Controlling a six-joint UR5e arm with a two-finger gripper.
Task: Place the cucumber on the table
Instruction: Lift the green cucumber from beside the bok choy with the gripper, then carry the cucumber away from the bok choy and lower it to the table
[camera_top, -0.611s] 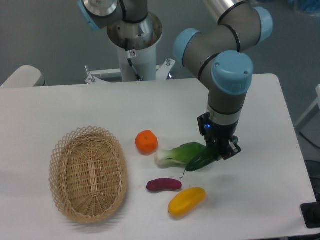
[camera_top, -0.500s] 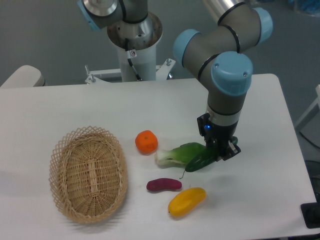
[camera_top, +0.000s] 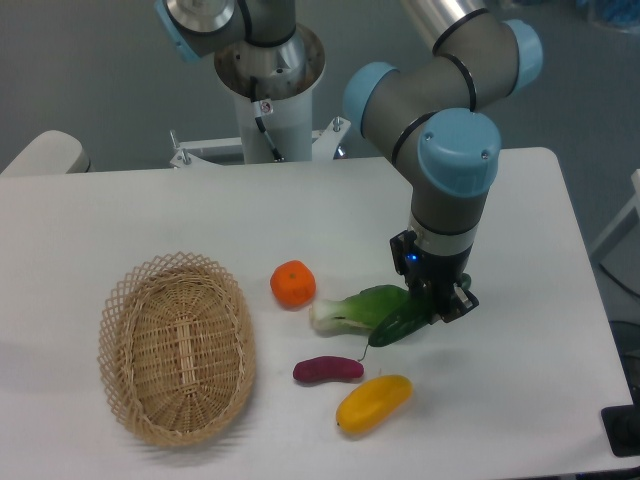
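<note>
The dark green cucumber (camera_top: 398, 327) is held slanted above the white table (camera_top: 520, 380), its thin stem tip pointing down-left and its upper end between my gripper's fingers. My gripper (camera_top: 438, 305) points straight down and is shut on the cucumber's right end, well above the tabletop. The cucumber is seen against the leafy green vegetable with a white stalk (camera_top: 352, 307). The cucumber does not touch the table.
An orange (camera_top: 292, 283) sits left of the leafy vegetable. A purple vegetable (camera_top: 327, 370) and a yellow fruit (camera_top: 373, 402) lie in front. An oval wicker basket (camera_top: 176, 345) stands at the left. The robot base (camera_top: 268, 90) is at the back.
The arm and gripper have shifted slightly left with the cucumber; nothing else has moved.
</note>
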